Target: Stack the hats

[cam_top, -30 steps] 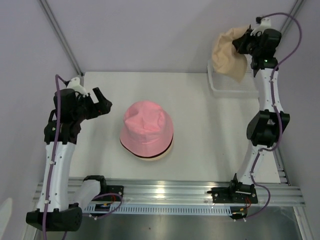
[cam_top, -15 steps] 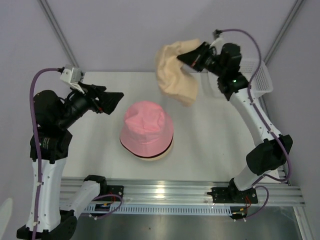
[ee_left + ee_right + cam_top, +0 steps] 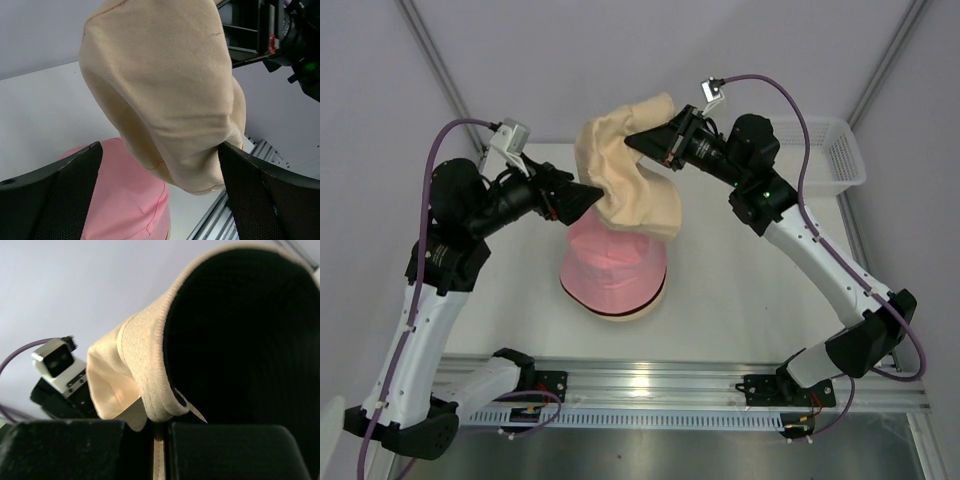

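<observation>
Top external shows the pink hat (image 3: 615, 262) capping a pile on the table (image 3: 740, 290), while the cream-beige hat (image 3: 630, 175) hangs just above it, pinched by the right claw (image 3: 632, 142), with the left claw (image 3: 592, 192) spread beside it, so it seems only this hat is left to place.

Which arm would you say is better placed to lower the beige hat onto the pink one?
Right. The right gripper is shut on the brim of the beige hat, which hangs above the pink hat; the left gripper is open beside it, empty.

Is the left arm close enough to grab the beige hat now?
Probably yes: the open left end effector sits with its fingers either side of the hanging beige hat, nothing between.
</observation>
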Action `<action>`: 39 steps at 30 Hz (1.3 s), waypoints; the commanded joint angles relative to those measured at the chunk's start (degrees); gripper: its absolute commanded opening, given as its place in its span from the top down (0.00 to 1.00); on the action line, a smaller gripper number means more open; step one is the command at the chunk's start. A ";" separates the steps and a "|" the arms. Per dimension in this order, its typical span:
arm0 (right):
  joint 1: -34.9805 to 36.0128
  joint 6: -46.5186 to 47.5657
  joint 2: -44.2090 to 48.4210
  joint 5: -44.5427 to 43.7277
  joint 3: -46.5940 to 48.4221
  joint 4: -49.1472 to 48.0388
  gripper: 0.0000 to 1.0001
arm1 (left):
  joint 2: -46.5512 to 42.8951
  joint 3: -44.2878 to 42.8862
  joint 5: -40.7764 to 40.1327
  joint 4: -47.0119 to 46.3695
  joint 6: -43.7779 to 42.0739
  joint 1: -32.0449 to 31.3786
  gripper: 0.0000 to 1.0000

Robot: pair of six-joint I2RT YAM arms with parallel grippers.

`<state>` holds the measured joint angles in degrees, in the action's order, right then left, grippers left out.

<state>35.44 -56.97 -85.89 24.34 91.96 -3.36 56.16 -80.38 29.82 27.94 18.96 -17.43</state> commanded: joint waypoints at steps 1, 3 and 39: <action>1.30 -1.82 2.13 -0.61 0.94 -5.25 1.00 | 0.70 -1.09 -4.77 -0.61 -0.85 -2.08 0.01; 2.00 -2.01 2.21 -0.17 0.67 -5.78 1.00 | 1.67 -1.97 -5.22 0.35 -0.59 -2.52 0.06; 3.85 12.85 7.92 -3.76 -14.33 19.71 0.20 | 8.70 -20.43 -29.56 30.24 -18.26 -16.31 0.99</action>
<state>39.81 -45.76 -81.73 23.35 80.25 14.57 64.47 -101.45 2.92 58.24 3.81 -31.75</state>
